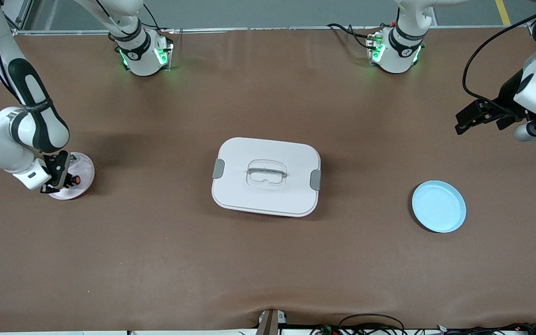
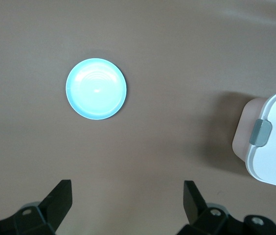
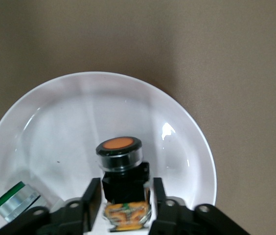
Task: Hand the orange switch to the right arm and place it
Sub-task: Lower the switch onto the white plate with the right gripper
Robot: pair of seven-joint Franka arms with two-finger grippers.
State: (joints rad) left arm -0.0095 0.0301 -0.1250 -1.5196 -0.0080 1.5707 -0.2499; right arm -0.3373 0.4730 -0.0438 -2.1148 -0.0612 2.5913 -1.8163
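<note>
While the right gripper (image 3: 123, 203) brackets the orange switch (image 3: 121, 169) on the plate (image 3: 55, 127), the left gripper (image 2: 128, 203) waits open.

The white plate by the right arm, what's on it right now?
On the white plate sits the orange switch, between the right end effector's fingers. A green-capped silver part lies at the rim. The fingers cover the switch's lower sides.

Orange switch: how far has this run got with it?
Placing looks almost done; the left gripper waits open and empty above the table's edge. In hand: the orange switch sits on the white plate between the right gripper jaws, release unclear. Left: withdraw.
</note>
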